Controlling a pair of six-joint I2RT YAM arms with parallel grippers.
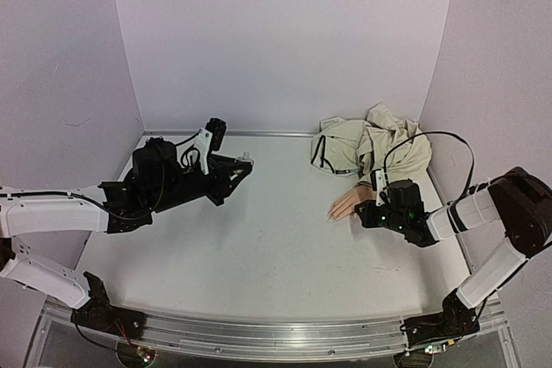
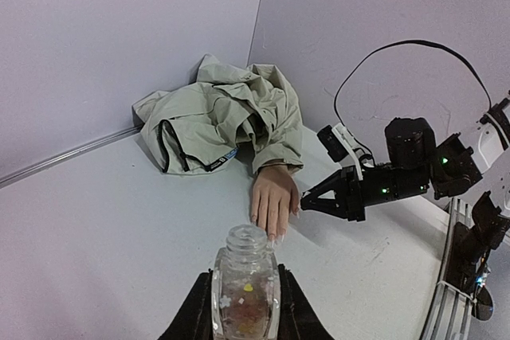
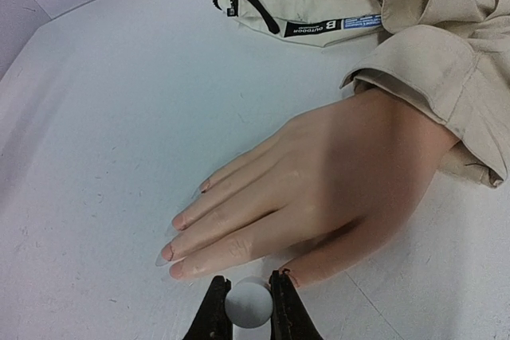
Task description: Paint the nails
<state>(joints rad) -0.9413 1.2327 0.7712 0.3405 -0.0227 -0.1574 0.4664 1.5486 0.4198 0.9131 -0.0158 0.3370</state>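
Four fingers and a thumb of the pale pinkish-tan mannequin hand lay palm down on the white table, on its right side toward the far end, fingertips pointing left. The nails were tiny and pale, close to the skin colour with a faint gloss; one showed a longer, clear, pointed tip, and the thumb's end carried a darker reddish edge. The wrist ran into a beige sleeve of a jacket crumpled in the far right corner.

The right gripper sat low just near of the fingertips, beside the thumb's tip, its jaws pinching a small white round piece; whether it touched the thumb could not be told. Well apart on the left, the left gripper was clamped around a small clear bottle, held upright with its mouth uncapped and coloured flecks visible inside.
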